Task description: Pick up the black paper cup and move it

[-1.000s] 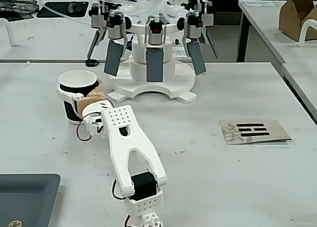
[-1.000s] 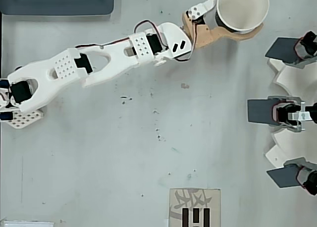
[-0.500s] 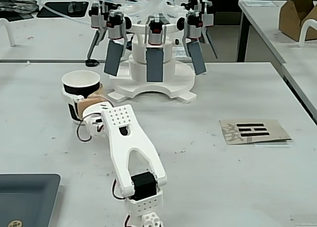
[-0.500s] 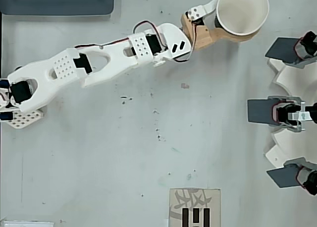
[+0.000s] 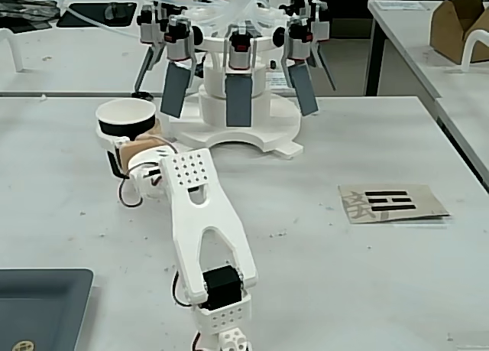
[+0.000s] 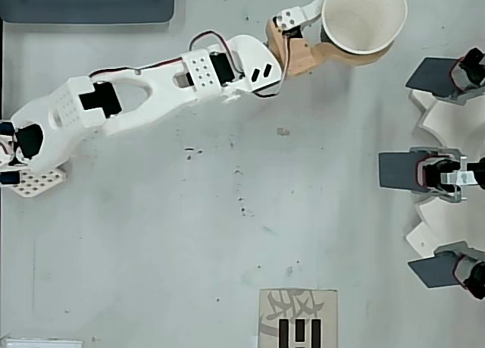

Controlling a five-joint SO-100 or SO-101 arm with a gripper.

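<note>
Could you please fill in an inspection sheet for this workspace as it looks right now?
Surface: pale grey table, scattered dark specks.
Job's things: black paper cup with white inside, upright, lifted off the table in the fixed view.
Clutter: brown card printed with black bars; dark grey tray at the table edge.
Grippers: gripper with one white and one tan finger, shut on the cup.
Cables: red and black wires looping at the wrist.
Surroundings: white fixture with grey paddles behind the cup; cardboard box on a neighbouring table.
</note>
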